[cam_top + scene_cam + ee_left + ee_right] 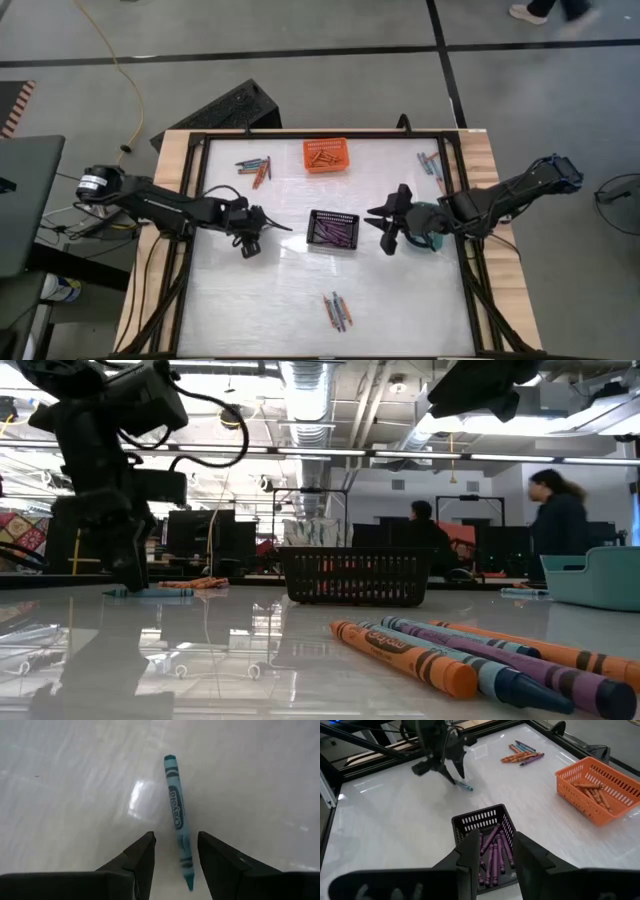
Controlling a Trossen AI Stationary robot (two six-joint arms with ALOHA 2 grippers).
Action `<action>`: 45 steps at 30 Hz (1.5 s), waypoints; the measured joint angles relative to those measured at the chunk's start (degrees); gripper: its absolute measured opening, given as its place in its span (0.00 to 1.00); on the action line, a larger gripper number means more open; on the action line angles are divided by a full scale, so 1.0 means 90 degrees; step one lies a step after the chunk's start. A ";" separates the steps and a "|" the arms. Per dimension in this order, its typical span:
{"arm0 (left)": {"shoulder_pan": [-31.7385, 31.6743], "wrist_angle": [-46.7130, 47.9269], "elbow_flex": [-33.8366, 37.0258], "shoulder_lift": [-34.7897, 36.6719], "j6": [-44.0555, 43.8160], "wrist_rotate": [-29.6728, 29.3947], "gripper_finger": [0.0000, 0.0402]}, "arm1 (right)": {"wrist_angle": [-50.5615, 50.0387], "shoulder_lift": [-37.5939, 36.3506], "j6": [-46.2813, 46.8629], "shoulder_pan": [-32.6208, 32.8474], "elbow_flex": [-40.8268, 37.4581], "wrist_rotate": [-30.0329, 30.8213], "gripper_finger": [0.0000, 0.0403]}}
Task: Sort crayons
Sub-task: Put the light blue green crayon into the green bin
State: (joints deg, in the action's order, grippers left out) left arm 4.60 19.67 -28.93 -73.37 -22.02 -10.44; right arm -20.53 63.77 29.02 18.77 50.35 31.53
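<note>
On the white table (60, 780), a teal crayon (178, 815) lies between the left pincer's (175, 857) parted fingers.

You see one teal crayon (177, 812) lying flat left of the black basket (333, 229), which holds purple crayons (493, 852). Orange crayons (324, 157) fill the basket behind it. Loose mixed crayons (337, 311) lie flat in front of the black basket, more at far-left (255, 168) and far-right (432, 164).

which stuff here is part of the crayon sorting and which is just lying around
Part of the job:
- teal crayon on the table between the left gripper fingers
- loose crayon groups
- purple crayons in the black basket
- orange crayons in the orange basket
- teal basket

Lying about:
- yellow cable on the floor
- black case beside the table
</note>
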 joint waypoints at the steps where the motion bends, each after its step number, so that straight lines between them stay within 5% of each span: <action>1: 0.0007 -0.0075 -0.0014 -0.0149 -0.0027 0.0014 0.34 | 0.0000 0.0000 0.0000 -0.0025 0.0000 -0.0002 0.28; 6: 0.0006 -0.0337 -0.0071 -0.0629 -0.0336 0.0176 0.30 | 0.0002 0.0000 0.0002 -0.0025 0.0001 -0.0035 0.28; 13: -0.0008 -0.0634 -0.0036 -0.0585 -0.0379 0.0283 0.03 | 0.0005 0.0002 0.0000 -0.0027 0.0002 -0.0070 0.28; 21: -0.0141 -0.0424 -0.0369 -0.0574 -0.0255 0.0432 0.01 | 0.0010 0.0001 -0.0002 -0.0102 0.0002 -0.0187 0.28; 34: -0.0609 -0.0299 -0.2190 -0.0567 0.1382 0.0313 0.00 | -0.0022 0.0000 0.0454 -0.0086 0.0002 -0.0192 0.28; 45: -0.1234 -0.1990 -0.3339 -0.0561 0.2059 0.1106 0.00 | 0.1105 -0.0001 -0.0194 -0.0090 0.0002 -0.0179 0.28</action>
State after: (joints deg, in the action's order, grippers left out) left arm -6.51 1.76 -58.98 -78.42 -3.49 -0.49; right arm -10.59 63.76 27.27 17.96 50.37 29.91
